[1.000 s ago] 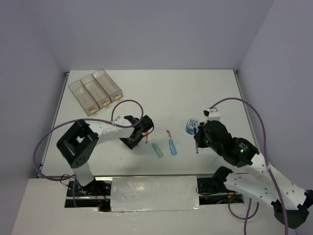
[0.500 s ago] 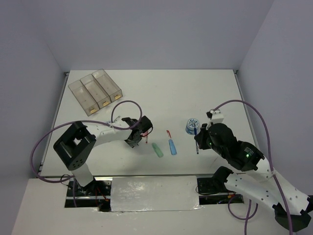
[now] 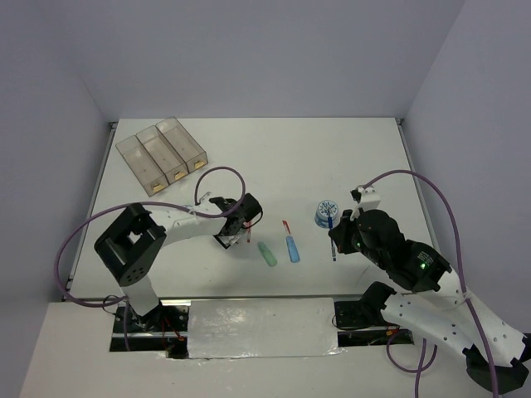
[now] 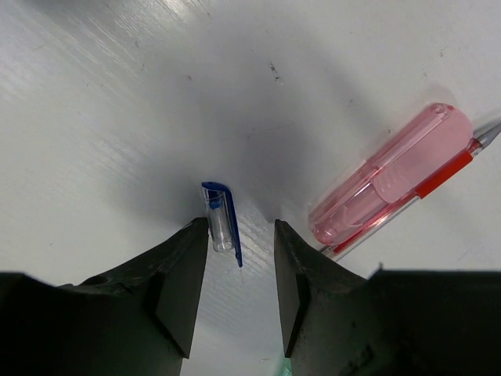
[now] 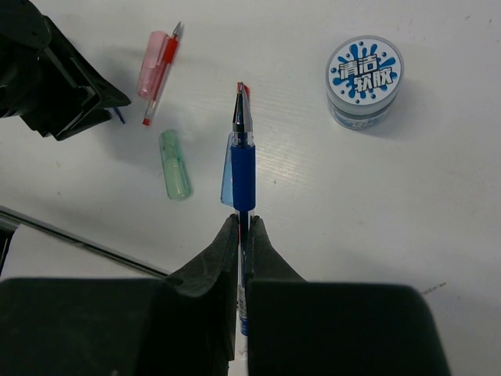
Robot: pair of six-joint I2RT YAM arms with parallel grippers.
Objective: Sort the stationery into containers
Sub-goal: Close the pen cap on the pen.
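Observation:
My right gripper (image 5: 243,223) is shut on a blue pen (image 5: 243,157) and holds it above the table; it also shows in the top view (image 3: 333,239). Below the pen lie a blue bar (image 3: 292,248) and a green bar (image 3: 266,254). A blue-white jar (image 3: 325,214) stands beside the right gripper. My left gripper (image 4: 241,235) is open, low over the table, with a small clear and blue pen cap (image 4: 221,223) by its left finger. A pink bar (image 4: 391,184) on a red pen (image 4: 442,168) lies just right of it. The three clear containers (image 3: 162,154) stand at the far left.
A short red piece (image 3: 285,226) lies between the two grippers. The left arm's purple cable (image 3: 207,178) loops over the table near the containers. Walls close in on the left, back and right.
My right arm has shifted slightly with the blue pen still in its grip. My left gripper has nudged a little to the right beside the pink bar.

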